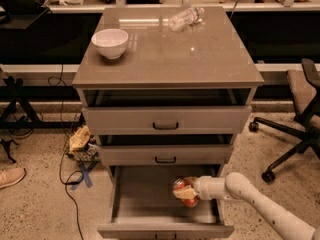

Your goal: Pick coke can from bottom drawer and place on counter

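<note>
My gripper [185, 194] was down inside the open bottom drawer [142, 196], toward its right half, with my pale arm [260, 204] reaching in from the lower right. Its fingers were closed around the coke can [179, 185]; red showed above and below the fingers, and the silver top pointed up and to the left. I could not tell whether the can touched the drawer floor or hung just clear of it. The drawer's bare floor stretched to the left of the gripper, and its front edge lay just below.

Directly above the gripper sat the middle drawer [165, 155], slightly pulled out, and above that the top drawer [165, 120], also ajar. The counter [200, 59] was well above the gripper. On it, far up and to the left, stood a white bowl [110, 42]; almost straight up at the counter's far edge lay a clear water bottle [186, 18] on its side. An office chair [300, 109] stood up and off to the right.
</note>
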### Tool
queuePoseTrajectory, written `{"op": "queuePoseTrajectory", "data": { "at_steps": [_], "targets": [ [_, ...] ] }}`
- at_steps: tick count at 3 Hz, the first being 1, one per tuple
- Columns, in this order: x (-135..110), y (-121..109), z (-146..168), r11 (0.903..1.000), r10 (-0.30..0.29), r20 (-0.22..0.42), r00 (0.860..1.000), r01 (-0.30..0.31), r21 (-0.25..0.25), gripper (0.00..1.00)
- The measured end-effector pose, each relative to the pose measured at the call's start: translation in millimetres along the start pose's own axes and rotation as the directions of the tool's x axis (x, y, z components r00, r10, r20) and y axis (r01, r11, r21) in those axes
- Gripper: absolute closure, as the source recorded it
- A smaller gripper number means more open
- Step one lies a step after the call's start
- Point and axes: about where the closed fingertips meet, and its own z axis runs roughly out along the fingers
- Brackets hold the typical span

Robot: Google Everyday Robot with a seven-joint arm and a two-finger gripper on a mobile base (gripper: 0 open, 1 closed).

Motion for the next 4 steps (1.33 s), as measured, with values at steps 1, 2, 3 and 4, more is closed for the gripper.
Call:
{"op": "queuePoseTrajectory", "data": {
  "at_steps": [1, 2, 3, 4],
  "targets": [
    [-24, 15, -28, 0.9967, -0.08, 0.05, 0.996, 0.08, 0.015, 1.0],
    [-87, 60, -101, 0.9589, -0.282, 0.127, 0.951, 0.274, 0.073, 1.0],
    [-124, 90, -147, 0.9166, -0.394, 0.152, 0.907, 0.375, 0.139, 1.0],
    [-124, 90, -149, 0.917, -0.392, 0.155, 0.907, 0.372, 0.143, 1.0]
  ]
}}
